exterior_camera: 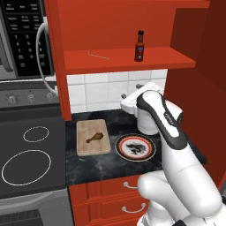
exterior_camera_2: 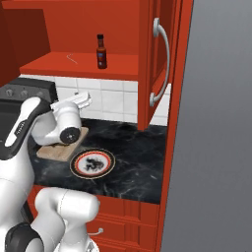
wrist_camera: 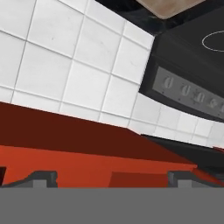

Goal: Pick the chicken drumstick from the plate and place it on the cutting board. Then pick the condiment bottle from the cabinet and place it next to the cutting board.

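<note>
Golden-brown, the chicken drumstick point(exterior_camera: 95, 138) lies on the cutting board point(exterior_camera: 93, 137) beside the plate point(exterior_camera: 135, 147); your left base view shows it, while the arm covers it from the right. You see the condiment bottle point(exterior_camera_2: 101, 51) upright on the cabinet point(exterior_camera_2: 86, 66) shelf. Hand view shows the gripper point(wrist_camera: 111, 178) fingers spread apart, empty, facing white tiles point(wrist_camera: 65, 70).

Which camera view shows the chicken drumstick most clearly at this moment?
The left base view shows it best: the chicken drumstick lies fully visible on the cutting board. In the right base view the arm covers most of the board, so the drumstick is hidden. The hand view catches just a corner of the board.
</note>
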